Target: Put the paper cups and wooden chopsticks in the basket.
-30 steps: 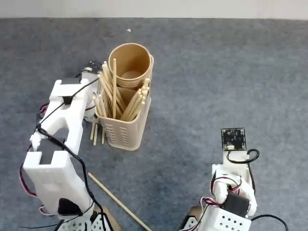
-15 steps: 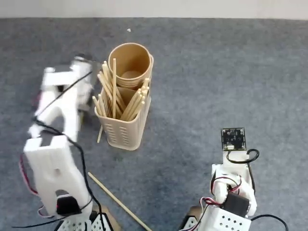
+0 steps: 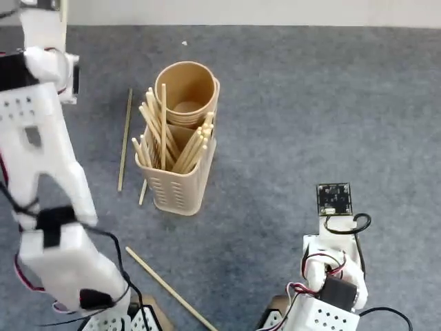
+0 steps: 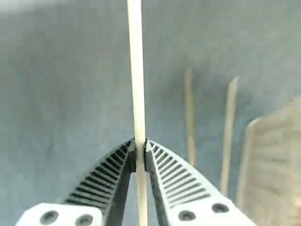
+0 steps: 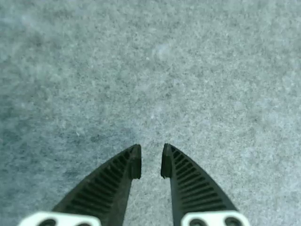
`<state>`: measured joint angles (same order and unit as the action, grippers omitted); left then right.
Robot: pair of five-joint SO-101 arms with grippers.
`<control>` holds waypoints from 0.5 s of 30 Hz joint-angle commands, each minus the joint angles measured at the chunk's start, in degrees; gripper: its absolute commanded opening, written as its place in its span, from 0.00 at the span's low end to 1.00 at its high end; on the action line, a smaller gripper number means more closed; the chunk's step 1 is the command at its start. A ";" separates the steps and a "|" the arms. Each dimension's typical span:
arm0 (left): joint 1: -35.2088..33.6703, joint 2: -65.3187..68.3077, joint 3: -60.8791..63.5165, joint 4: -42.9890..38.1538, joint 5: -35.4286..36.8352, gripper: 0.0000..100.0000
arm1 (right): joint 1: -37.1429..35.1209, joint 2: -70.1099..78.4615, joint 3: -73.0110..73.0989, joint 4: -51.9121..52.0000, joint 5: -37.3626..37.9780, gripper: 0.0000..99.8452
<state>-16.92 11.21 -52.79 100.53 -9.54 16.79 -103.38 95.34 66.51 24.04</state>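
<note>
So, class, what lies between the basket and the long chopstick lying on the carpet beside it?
A shorter chopstick, by the basket foot; the rest is bare carpet, seen in the high view.

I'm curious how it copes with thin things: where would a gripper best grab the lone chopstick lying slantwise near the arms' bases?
Probably its middle, from straight above, jaws set across the chopstick: it lies flat and thin on the carpet, nothing crowding either side.
</note>
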 commanded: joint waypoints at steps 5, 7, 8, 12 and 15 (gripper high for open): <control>24.22 -27.65 -3.21 0.62 5.27 0.00 | 0.92 -0.04 8.92 0.22 0.53 0.09; 29.14 -31.08 -3.21 -0.88 6.86 0.00 | 0.92 -0.04 8.92 0.22 0.53 0.09; 30.11 -32.40 -3.21 -1.14 7.56 0.00 | 0.92 -0.04 8.92 0.22 0.53 0.09; 34.68 -37.32 -1.54 -0.18 8.18 0.00 | 0.92 -0.04 8.92 0.22 0.53 0.09; 35.74 -44.00 6.46 0.26 8.00 0.00 | 0.92 -0.04 8.92 0.22 0.53 0.09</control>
<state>16.40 -25.71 -53.41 100.62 -2.07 16.79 -103.38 95.34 66.51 24.04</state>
